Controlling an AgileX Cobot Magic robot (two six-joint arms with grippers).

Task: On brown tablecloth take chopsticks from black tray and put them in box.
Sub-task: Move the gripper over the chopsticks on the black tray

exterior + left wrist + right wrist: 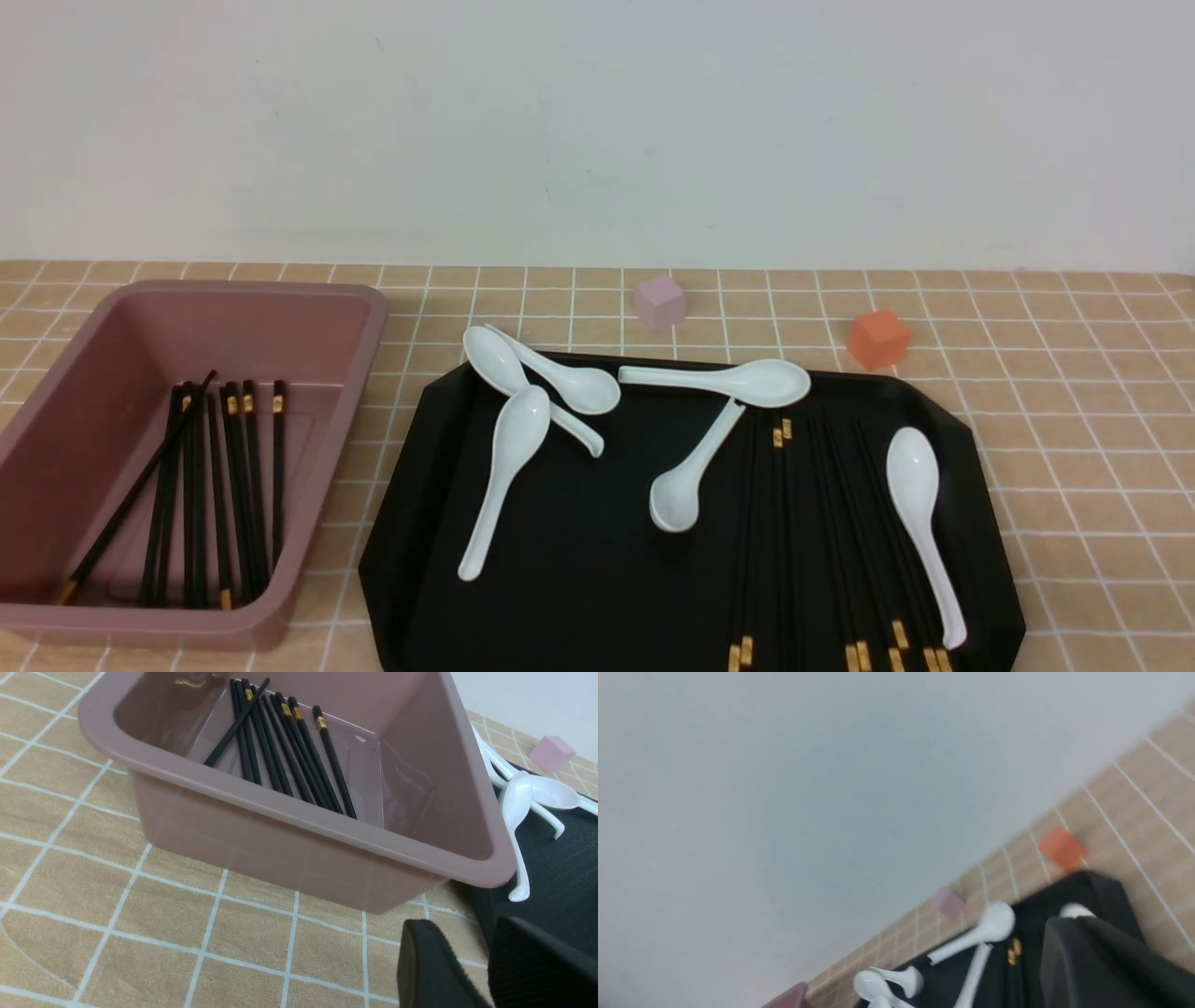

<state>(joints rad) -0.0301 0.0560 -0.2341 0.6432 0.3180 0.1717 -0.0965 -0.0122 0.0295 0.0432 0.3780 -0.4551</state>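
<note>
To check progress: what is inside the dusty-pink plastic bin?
In the dusty-pink plastic bin, several thin black chopsticks with gold bands lie, one crossing diagonally. Its near rim hides the nearest floor strip.

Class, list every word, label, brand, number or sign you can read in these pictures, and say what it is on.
Readable text: none in any view.
Gold bands on the chopsticks: any marking is too small to read.
Box, tray, spoons, pink cube, orange cube: no lettering visible.
Tablecloth: only white grid lines.
</note>
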